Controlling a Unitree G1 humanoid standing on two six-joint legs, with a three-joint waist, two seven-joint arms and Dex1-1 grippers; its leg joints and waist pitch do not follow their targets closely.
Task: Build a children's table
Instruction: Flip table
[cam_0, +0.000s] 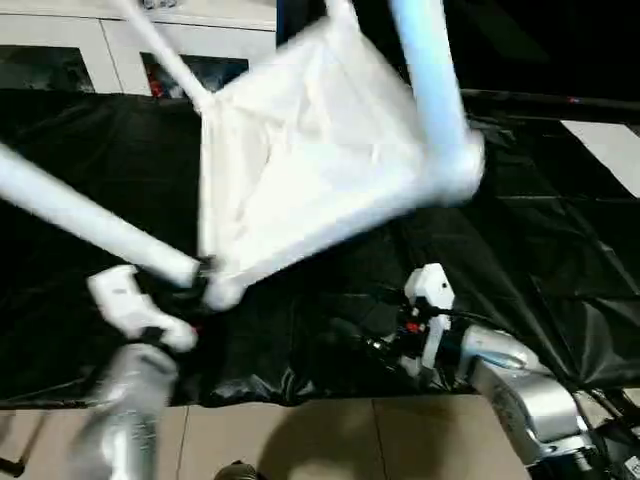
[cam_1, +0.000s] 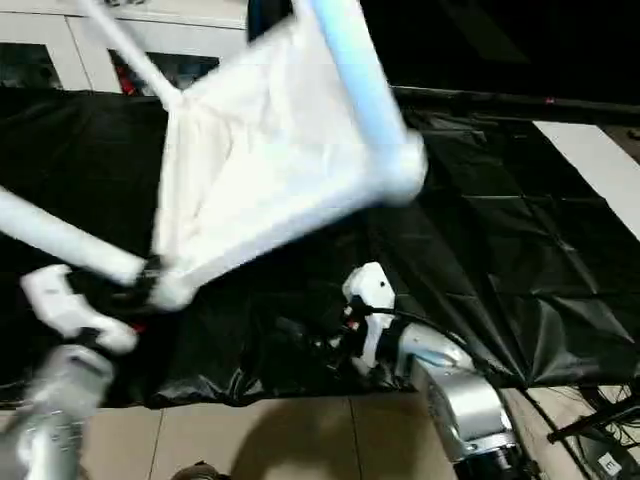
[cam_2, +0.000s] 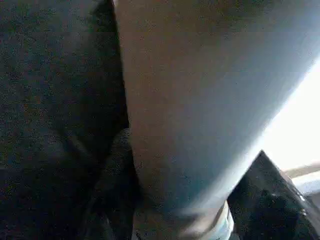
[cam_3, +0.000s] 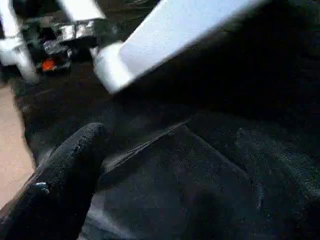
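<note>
The white children's table (cam_0: 310, 160) hangs tilted above the black sheet, its ribbed underside facing me and blurred. One leg (cam_0: 80, 215) runs from the near corner socket (cam_0: 222, 290) out to the left. Another leg (cam_0: 430, 70) rises from the right corner, and a third (cam_0: 160, 45) from the far corner. My left gripper (cam_0: 200, 272) is shut on the near leg just beside its socket; in the left wrist view the leg (cam_2: 200, 100) lies against a black finger (cam_2: 117, 165). My right gripper (cam_0: 378, 345) stands open low over the sheet, below the table, holding nothing; one of its fingers (cam_3: 65, 175) shows in the right wrist view.
A black sheet (cam_0: 540, 260) covers the work surface. A white cabinet with glass doors (cam_0: 60, 50) stands at the back left. Beige floor (cam_0: 330, 440) lies along the near edge, and a white strip (cam_0: 610, 150) at the far right.
</note>
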